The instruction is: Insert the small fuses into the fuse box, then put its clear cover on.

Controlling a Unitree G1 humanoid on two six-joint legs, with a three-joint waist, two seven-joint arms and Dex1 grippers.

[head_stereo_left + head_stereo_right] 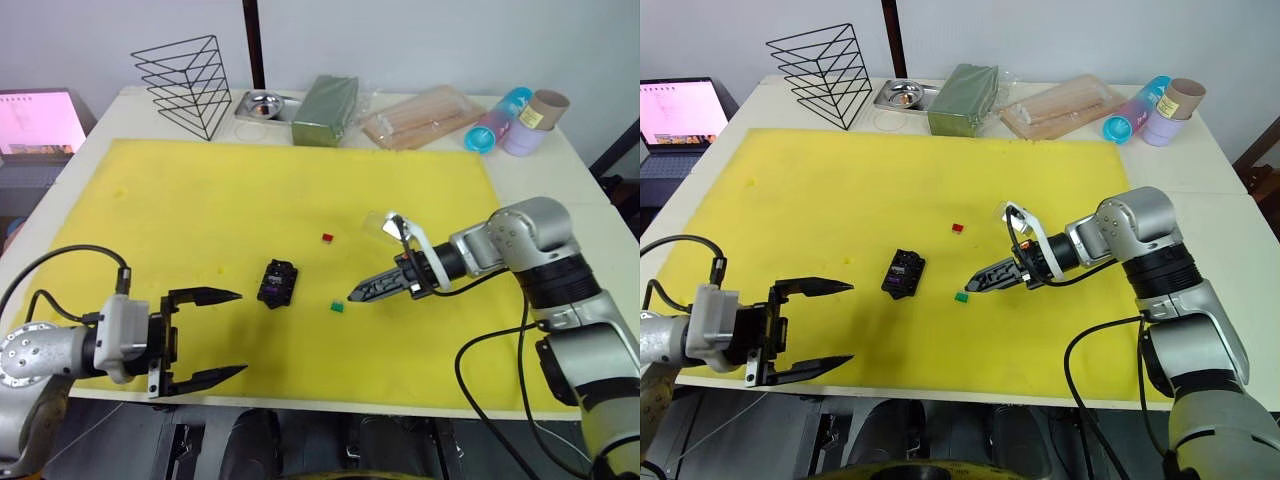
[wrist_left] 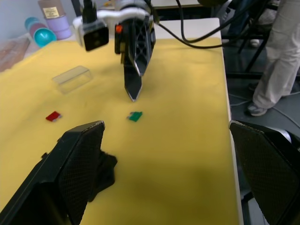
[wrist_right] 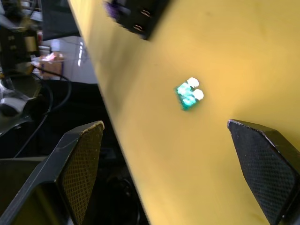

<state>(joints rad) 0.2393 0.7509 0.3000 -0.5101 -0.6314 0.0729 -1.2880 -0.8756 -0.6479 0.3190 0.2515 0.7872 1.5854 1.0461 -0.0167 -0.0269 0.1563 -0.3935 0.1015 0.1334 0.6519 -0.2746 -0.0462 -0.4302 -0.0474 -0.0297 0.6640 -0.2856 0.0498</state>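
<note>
The fuse box (image 1: 278, 283), a small black slotted plastic block with a purple fuse (image 1: 276, 291) seated in it, lies on the soft yellow foam mat (image 1: 200, 200). Beside the box lies the tiny green fuse (image 1: 338, 307), just off the right gripper (image 1: 355, 295), whose fingers look together from the head but spread in its wrist view, so it is open. The left gripper (image 1: 232, 333) gapes wide and empty near the box's other side; beyond lie the red fuse (image 1: 327, 238) and clear cover (image 2: 71, 78).

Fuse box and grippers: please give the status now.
Left gripper open, empty. Right gripper open in wrist view, above green fuse. Fuse box uncovered, red fuse loose. Path clear.
</note>
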